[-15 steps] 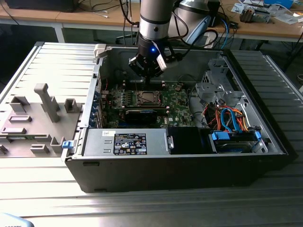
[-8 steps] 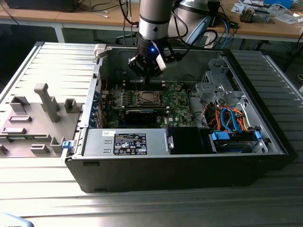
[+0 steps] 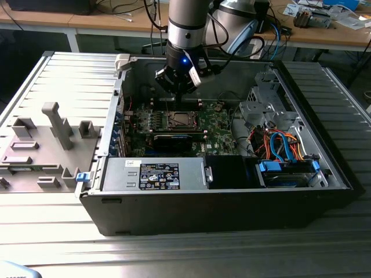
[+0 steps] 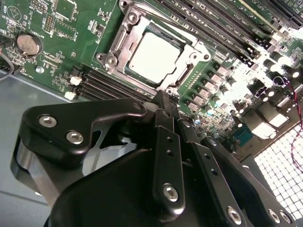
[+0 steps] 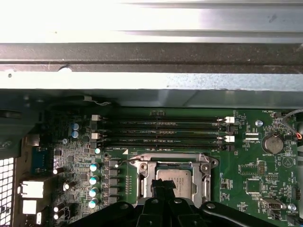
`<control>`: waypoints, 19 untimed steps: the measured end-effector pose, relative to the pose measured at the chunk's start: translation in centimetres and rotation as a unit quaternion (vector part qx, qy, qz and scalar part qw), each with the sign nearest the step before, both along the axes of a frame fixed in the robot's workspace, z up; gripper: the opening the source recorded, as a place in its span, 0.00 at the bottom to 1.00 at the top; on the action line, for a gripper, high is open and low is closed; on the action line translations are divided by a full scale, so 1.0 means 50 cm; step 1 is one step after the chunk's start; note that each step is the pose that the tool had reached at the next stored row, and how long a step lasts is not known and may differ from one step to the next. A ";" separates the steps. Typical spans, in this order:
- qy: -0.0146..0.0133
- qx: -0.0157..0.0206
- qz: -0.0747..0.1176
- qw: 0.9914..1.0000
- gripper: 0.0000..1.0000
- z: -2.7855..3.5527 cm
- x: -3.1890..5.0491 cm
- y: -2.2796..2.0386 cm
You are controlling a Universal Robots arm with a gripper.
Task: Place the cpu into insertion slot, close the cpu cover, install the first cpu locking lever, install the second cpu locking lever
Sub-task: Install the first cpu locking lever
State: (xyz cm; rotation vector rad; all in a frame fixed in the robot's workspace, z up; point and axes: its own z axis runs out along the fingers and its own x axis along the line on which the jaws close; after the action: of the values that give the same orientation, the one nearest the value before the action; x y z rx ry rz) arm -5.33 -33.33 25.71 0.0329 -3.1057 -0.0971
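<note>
cpu (image 4: 154, 56) seated in insertion slot (image 4: 124, 35)

cpu (image 5: 174, 180) edge behind claw (image 5: 163, 189)

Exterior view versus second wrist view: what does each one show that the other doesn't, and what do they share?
Exterior view: the whole open computer case on the metal table, the power supply, the coloured cables and the grey fixture tray.

Second wrist view: the cpu seated in the insertion slot, the cpu cover lying around it, a coin battery and the gripper up close.

Both: the green motherboard with the gripper above the socket.
</note>
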 end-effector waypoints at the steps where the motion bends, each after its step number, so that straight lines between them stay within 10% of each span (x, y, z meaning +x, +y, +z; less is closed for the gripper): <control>1: 0.000 0.000 0.000 1.000 0.11 0.002 0.000 0.0001; 9: 0.000 0.010 0.000 1.000 0.11 0.004 -0.009 -0.0059; 19: 0.000 0.013 0.000 1.000 0.11 0.004 -0.023 -0.0060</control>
State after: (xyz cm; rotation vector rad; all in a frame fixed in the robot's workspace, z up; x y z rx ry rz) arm -6.49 -33.62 25.91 0.0333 -3.1044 -0.1383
